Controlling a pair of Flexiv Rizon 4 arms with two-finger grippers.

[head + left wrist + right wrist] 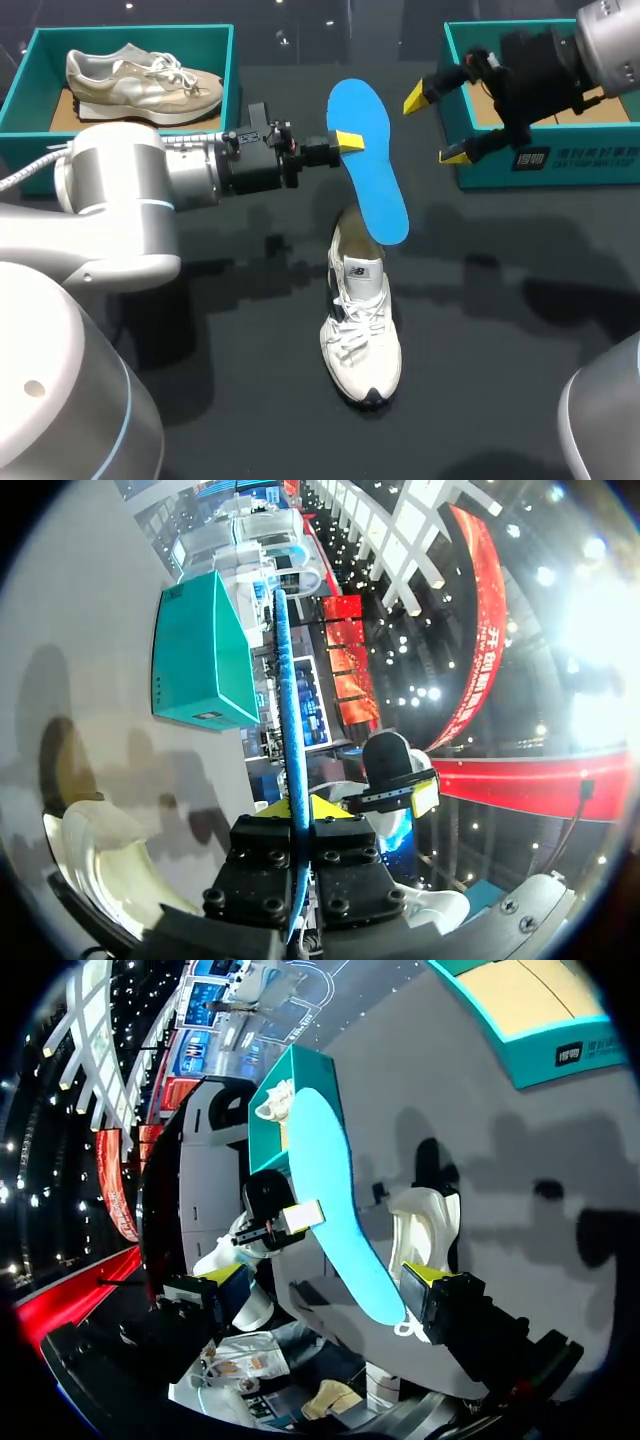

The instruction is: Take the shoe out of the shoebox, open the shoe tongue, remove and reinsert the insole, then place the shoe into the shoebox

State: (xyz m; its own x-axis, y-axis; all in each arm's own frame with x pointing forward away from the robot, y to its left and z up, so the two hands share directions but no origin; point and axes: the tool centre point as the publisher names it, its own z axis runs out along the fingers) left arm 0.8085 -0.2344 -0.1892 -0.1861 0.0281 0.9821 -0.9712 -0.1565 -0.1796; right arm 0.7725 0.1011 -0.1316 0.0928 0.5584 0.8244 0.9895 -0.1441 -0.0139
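Now your left gripper [348, 142] pinches the blue insole [372, 170] by one long edge, over the heel of the white shoe [362, 320], at its 12 o'clock. The insole looks light, thin and floppy, so a mid-edge grip suits it. Your right gripper [435, 126], at the insole's 2 o'clock, stands wide open.

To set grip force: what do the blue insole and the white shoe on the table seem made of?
Blue insole: probably foam, matte. It is thin and shows a gentle curve while held at one edge.
White shoe: seemingly fabric or synthetic leather, matte, with no shine under the lights. The exact material is unclear.
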